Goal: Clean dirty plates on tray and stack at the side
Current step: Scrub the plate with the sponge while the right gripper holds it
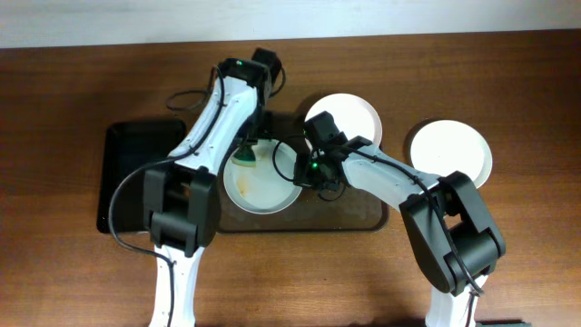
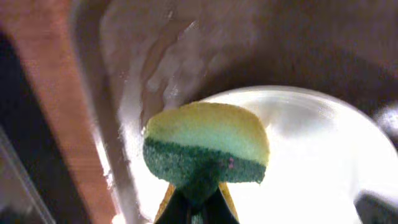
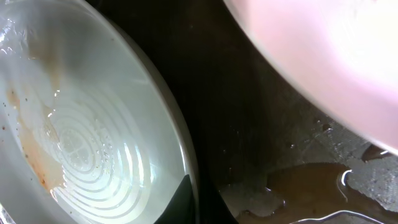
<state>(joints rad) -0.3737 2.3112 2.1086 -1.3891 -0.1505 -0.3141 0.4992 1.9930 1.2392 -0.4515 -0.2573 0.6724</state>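
On tray [image 1: 356, 214], long axis running left-right, streaked plate [image 1: 259, 186] lies flat, face up. Left hand [image 2: 198, 202] pinches sponge [image 2: 208, 146] over its rim; right hand [image 3: 185, 202] pinches opposite rim.

Left tool [image 2: 196, 209] runs off the bottom edge under the sponge [image 2: 205, 146]; tray [image 2: 280, 37] all blur; right tool [image 3: 186, 204] just a sliver, grip unreadable.

The sponge [image 2: 205, 146] is yellow over a dark green scouring layer. The streaked plate [image 3: 81, 143] is white, ringed concentrically and smeared brown-orange. The far plate [image 1: 356, 111] and the right plate [image 1: 449, 154] are plain white. The tray [image 1: 349, 216] is brown. The table [image 1: 73, 272] is reddish wood-grain.
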